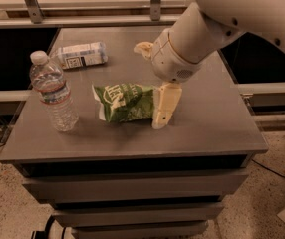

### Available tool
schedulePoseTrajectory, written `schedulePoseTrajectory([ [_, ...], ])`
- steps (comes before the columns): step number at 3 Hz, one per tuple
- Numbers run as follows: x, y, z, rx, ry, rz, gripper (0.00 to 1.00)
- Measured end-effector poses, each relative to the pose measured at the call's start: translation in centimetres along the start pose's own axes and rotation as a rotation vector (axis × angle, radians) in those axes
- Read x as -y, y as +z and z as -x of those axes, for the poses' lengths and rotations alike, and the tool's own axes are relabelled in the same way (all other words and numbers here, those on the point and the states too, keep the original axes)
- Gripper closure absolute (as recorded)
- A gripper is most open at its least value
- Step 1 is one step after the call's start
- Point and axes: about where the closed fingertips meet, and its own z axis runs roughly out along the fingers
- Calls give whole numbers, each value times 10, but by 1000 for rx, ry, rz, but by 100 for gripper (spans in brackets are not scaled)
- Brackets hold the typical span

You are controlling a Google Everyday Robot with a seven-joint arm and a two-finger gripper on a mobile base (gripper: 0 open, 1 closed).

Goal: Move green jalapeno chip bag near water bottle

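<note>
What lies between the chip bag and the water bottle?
Camera view: only bare tabletop between green jalapeno chip bag and water bottle; pincer at the bag's opposite end.

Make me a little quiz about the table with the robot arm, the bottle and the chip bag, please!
1. True or false: the water bottle is lying on its side.
2. Which thing is closest to the gripper? A) the water bottle B) the green chip bag C) the white and blue carton
3. What colour is the bottle's cap?

Key:
1. False. It stands upright on the table.
2. B. The gripper is down at the end of the bag that is away from the bottle.
3. White.
</note>
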Motion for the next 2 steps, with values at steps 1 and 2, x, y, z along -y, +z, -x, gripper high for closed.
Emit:
schedulePoseTrajectory([
  [1, 3, -28, -14, -8, 40, -28, 0],
  [2, 3, -30, -15, -8, 41, -31, 0],
])
